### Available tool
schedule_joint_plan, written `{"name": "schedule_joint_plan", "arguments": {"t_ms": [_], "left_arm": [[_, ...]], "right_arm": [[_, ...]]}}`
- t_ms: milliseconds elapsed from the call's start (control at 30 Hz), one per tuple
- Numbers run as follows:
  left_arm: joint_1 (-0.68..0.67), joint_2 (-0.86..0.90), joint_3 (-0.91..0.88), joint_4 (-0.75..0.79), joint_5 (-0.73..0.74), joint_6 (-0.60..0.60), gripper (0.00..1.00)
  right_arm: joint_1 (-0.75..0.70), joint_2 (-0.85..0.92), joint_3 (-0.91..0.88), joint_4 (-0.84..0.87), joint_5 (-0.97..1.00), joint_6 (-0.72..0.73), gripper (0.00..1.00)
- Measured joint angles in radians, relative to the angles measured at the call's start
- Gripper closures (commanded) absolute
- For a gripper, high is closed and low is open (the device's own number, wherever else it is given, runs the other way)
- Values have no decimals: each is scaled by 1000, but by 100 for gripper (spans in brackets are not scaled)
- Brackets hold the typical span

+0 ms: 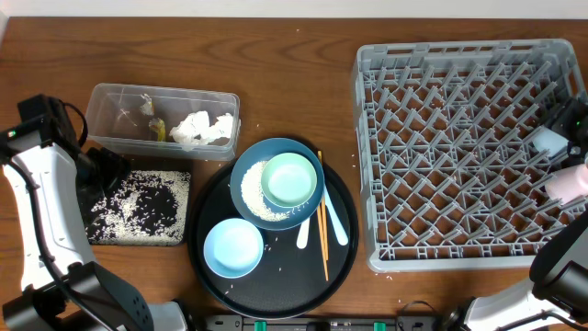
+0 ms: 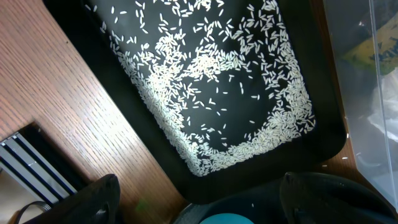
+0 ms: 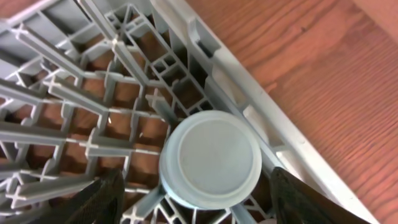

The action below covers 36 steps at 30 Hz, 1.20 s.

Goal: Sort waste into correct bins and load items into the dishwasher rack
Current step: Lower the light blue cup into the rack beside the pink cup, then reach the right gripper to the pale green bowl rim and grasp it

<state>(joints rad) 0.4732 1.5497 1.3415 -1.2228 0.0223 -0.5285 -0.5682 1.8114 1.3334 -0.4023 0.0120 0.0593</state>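
My left gripper [image 1: 103, 167] is open and empty, over the corner of the flat black tray [image 1: 96, 234] that holds loose rice [image 1: 138, 204]. In the left wrist view, my left gripper [image 2: 200, 182] hangs over that tray's rim [image 2: 261, 180], with the rice [image 2: 217, 81] above. My right gripper [image 1: 557, 143] is open at the grey rack's [image 1: 367, 165] right edge. Its fingers [image 3: 196, 175] stand on either side of an upturned pale-blue cup [image 3: 210, 158], apart from it. A pink cup [image 1: 565, 182] sits beside it. The clear tub [image 1: 106, 97] holds napkins [image 1: 204, 129] and a wrapper [image 1: 154, 127].
A round black tray [image 1: 344, 253] carries a dark-blue dish [image 1: 241, 175] with rice, a pale-green bowl [image 1: 289, 178], a light-blue bowl [image 1: 232, 247], white spoons [image 1: 337, 223] and chopsticks [image 1: 322, 221]. A few rice grains lie scattered on that tray and on the wooden table.
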Motion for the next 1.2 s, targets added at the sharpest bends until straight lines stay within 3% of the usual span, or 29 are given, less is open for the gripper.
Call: {"name": "schedule_joint_plan", "arguments": {"t_ms": [300, 567, 867, 1200], "left_arm": [[0, 0, 0, 0, 0, 1, 16], [0, 0, 0, 0, 0, 1, 16], [0, 0, 0, -4, 0, 2, 16], [0, 0, 0, -5, 0, 5, 16]], "right_arm": [[1, -24, -2, -93, -139, -3, 28], [81, -229, -3, -266, -260, -42, 28], [443, -299, -3, -471, -304, -78, 28], [926, -296, -3, -492, -308, -81, 36]]}}
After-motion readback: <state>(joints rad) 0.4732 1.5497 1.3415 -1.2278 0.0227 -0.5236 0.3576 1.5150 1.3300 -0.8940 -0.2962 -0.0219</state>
